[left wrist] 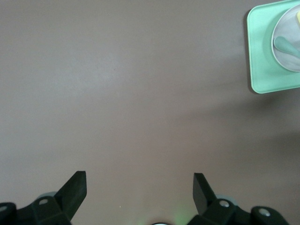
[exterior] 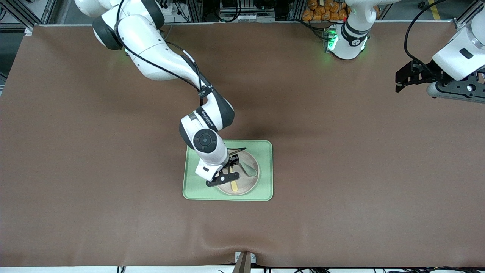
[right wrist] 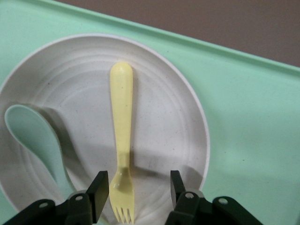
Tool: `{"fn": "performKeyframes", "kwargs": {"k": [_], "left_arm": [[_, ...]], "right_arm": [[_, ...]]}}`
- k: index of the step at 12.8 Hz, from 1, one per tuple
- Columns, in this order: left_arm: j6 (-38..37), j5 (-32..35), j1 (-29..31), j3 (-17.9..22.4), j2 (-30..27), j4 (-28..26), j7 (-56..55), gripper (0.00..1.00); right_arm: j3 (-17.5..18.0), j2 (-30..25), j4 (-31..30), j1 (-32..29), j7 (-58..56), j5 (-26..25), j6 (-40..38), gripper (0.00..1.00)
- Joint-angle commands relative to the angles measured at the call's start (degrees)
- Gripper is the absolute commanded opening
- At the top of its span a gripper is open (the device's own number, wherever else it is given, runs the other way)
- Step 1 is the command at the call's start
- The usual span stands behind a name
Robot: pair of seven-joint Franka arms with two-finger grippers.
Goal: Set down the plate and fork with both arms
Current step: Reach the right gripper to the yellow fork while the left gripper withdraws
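you were not done yet: the fork [right wrist: 122, 140] lay flat on the plate [right wrist: 173, 140] in the tray [right wrist: 253, 122], right gripper [right wrist: 136, 190] spread open over it holding nothing, left gripper [left wrist: 139, 187] waiting wide open over bare surface [left wrist: 117, 93].

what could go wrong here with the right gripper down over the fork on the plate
1. The right gripper is open around the fork near its tines. Gripped so close to one end, the long handle may tip or swing as it lifts.
2. The spoon lies beside the fork on the plate; one finger sits near it and could knock it.
3. The plate sits loose on the tray, so pressing down might shift it.
The left gripper waits open, apart.
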Motion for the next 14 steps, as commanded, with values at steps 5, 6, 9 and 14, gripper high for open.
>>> {"fn": "performKeyframes", "kwargs": {"k": [5,6,9,14], "left_arm": [[4.5,0.2,1.2,0.1,3.1,0.7,-0.4,1.00],[4.9,1.8,0.6,-0.1,3.6,0.7,-0.4,1.00],[5.6,5.1,-0.3,-1.2,4.8,0.6,1.9,1.00],[5.6,4.7,0.5,-0.9,3.1,1.1,2.3,1.00]], "right_arm": [[-0.5,0.5,-0.5,1.6,2.1,-2.0,0.1,0.56],[-0.5,0.7,-0.5,1.8,2.2,-2.3,0.1,0.56],[-0.4,0.8,-0.5,1.8,2.4,-2.4,0.1,0.53],[-0.4,1.3,-0.4,2.0,3.5,-2.5,0.1,0.50]]}}
